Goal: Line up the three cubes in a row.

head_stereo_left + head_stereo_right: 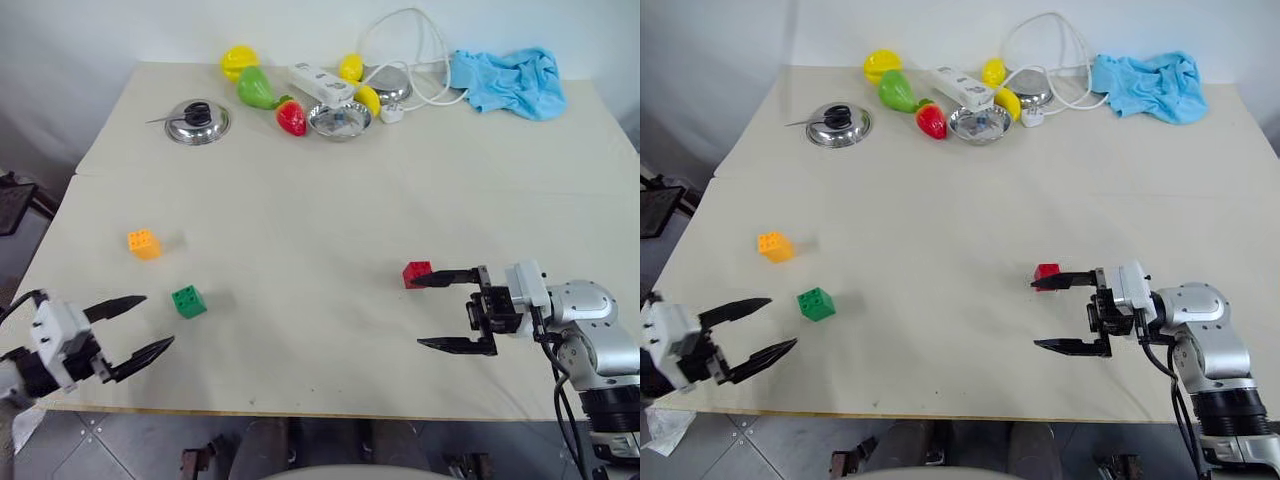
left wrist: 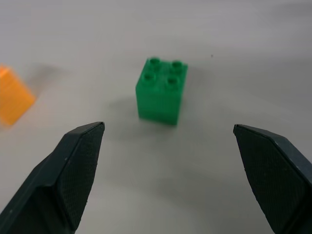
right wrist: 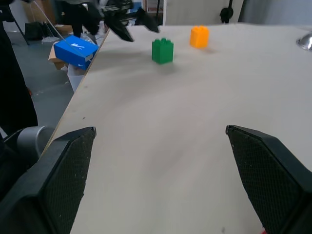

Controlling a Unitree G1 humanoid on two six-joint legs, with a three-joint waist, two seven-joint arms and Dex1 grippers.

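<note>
Left gripper (image 1: pixel 140 325) hung spread, aimed at the green cube (image 1: pixel 188 301) near-left, orange cube (image 1: pixel 144 244) beyond; right gripper (image 1: pixel 452 310) gaped beside the red cube (image 1: pixel 417 274), well apart right.

Head views overlook table (image 1: pixel 330 200); wrist views share green cube (image 2: pixel 161 91).

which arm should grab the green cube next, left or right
Left, probably. The open left gripper points at the green cube from close by, while the open right gripper sits far across the table beside the red cube.
</note>
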